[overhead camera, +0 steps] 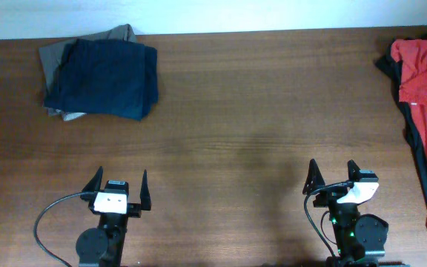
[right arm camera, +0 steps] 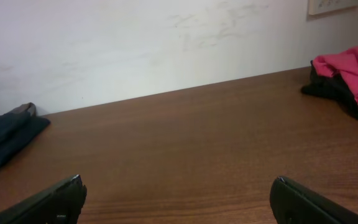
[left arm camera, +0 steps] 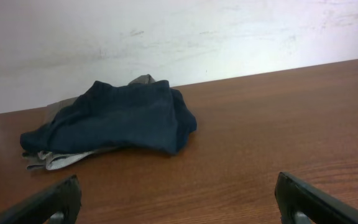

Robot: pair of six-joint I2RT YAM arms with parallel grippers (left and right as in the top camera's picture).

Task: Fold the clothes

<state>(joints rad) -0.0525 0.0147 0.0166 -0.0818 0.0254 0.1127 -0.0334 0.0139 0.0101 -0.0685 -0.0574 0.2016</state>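
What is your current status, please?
Left gripper open, right gripper open, both empty. Red shirt crumpled far right, untouched. Nothing in the way; navy pile far left.

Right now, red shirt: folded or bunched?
Bunched, not folded: the red shirt lies crumpled over a dark garment at the table's right edge.
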